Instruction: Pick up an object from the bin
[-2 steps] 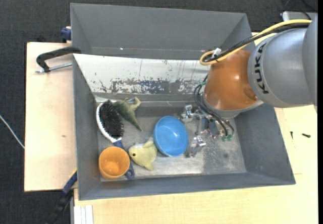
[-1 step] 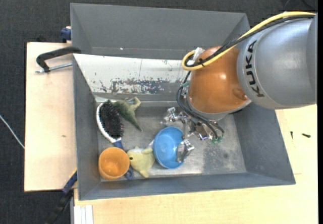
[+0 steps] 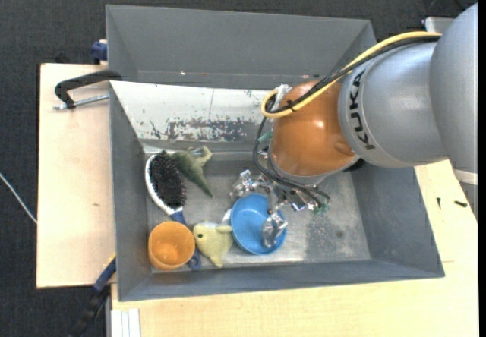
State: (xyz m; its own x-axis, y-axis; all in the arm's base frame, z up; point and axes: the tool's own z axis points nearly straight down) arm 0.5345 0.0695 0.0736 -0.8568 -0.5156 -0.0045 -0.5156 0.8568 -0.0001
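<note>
My gripper (image 3: 259,207) hangs below the orange wrist cover at the bin's front middle, open. One metal fingertip (image 3: 245,181) shows at the far rim of a round blue bowl (image 3: 246,228), the other (image 3: 272,232) at the bowl's near right side. The bowl lies on the bin floor between and under them; whether they touch it I cannot tell. A pale yellow-green soft toy (image 3: 212,241) lies against the bowl's left side.
An orange cup (image 3: 171,244) stands in the front left corner. A black oval hairbrush (image 3: 166,181) and a green dinosaur toy (image 3: 196,165) lie at the left, further back. The arm covers the bin's back right; bare floor shows at the front right.
</note>
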